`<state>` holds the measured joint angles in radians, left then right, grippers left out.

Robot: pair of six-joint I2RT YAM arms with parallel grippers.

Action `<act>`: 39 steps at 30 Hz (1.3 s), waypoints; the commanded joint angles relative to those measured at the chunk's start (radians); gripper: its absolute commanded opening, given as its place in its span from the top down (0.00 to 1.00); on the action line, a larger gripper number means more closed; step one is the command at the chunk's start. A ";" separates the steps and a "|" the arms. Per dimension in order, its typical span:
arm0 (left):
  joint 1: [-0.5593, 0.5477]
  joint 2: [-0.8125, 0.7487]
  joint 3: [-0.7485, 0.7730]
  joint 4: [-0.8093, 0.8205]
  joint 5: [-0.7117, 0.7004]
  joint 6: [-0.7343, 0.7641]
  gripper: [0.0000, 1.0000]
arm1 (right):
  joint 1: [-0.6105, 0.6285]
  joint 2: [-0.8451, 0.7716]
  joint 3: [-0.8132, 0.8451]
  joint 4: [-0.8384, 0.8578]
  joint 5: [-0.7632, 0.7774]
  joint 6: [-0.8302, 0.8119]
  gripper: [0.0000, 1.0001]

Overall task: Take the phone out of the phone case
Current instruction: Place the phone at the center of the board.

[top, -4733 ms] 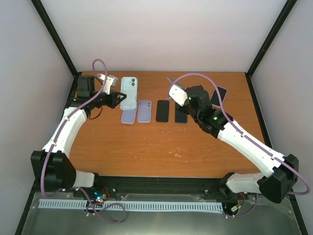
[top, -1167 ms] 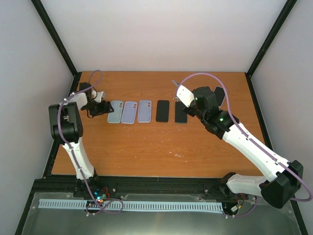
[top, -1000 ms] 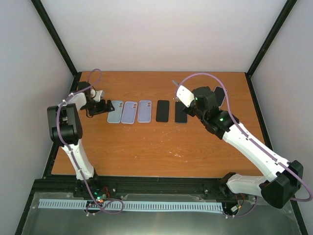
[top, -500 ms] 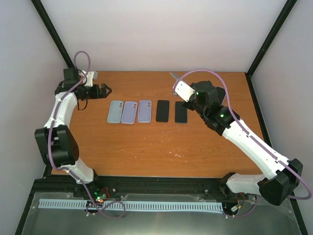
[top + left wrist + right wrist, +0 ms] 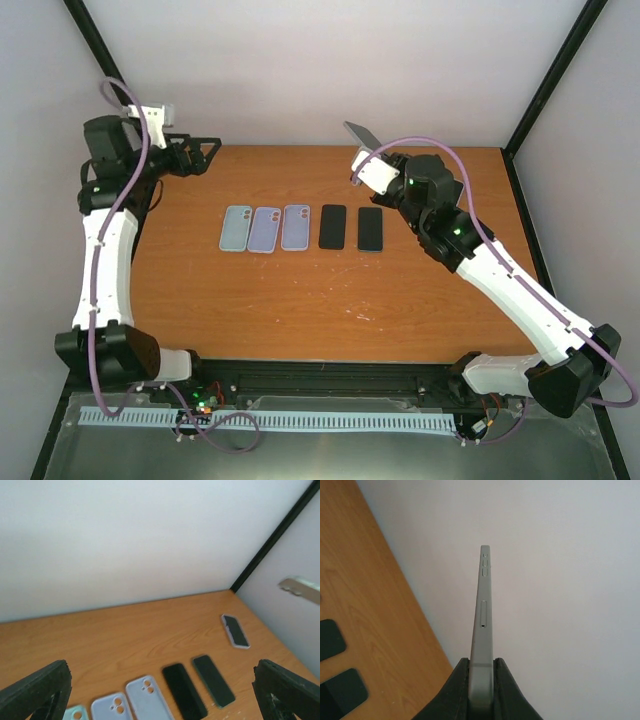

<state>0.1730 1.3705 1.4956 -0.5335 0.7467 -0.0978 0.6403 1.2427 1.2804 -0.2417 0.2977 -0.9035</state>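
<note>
Across the middle of the table (image 5: 330, 300), beyond the two arm bases at its near edge, five things lie flat in a close row. From the left these are a pale blue case (image 5: 236, 228), a lilac case (image 5: 265, 229), a second lilac case (image 5: 295, 226), a black phone (image 5: 332, 226) and a second black phone (image 5: 370, 229). The three cases show their camera cut-outs.

Farther back on the right, the left wrist view shows a pale-rimmed phone (image 5: 235, 630) lying screen up, alone and well apart from the row.

Above the far edge, the right gripper (image 5: 481, 672) is raised off the table. Its fingers are pressed together on one end of a grey phone (image 5: 482, 610), which is held in the air before the white wall (image 5: 330, 70). The phone's bare edge shows its buttons and a tray slot.

Over the far left corner, the left gripper (image 5: 200, 155) hangs lifted with its fingers spread wide, nothing between them, pointing along the back of the table.
</note>
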 commanded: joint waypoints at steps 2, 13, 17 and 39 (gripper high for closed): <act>0.005 -0.076 0.051 0.128 0.127 -0.164 0.00 | 0.025 -0.029 0.044 0.196 0.008 -0.151 0.97; 0.005 -0.129 -0.034 0.445 0.278 -0.607 0.00 | 0.161 -0.019 -0.049 0.507 0.087 -0.512 0.97; 0.002 -0.146 -0.123 0.614 0.306 -0.802 0.00 | 0.209 -0.008 -0.112 0.653 0.086 -0.680 0.97; -0.109 -0.205 -0.377 0.799 0.315 -1.039 0.08 | 0.420 0.204 -0.124 0.930 0.072 -0.976 0.97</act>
<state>0.0765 1.1870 1.1252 0.2089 1.0527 -1.0988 1.0348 1.4296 1.1080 0.5457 0.3729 -1.8221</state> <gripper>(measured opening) 0.943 0.081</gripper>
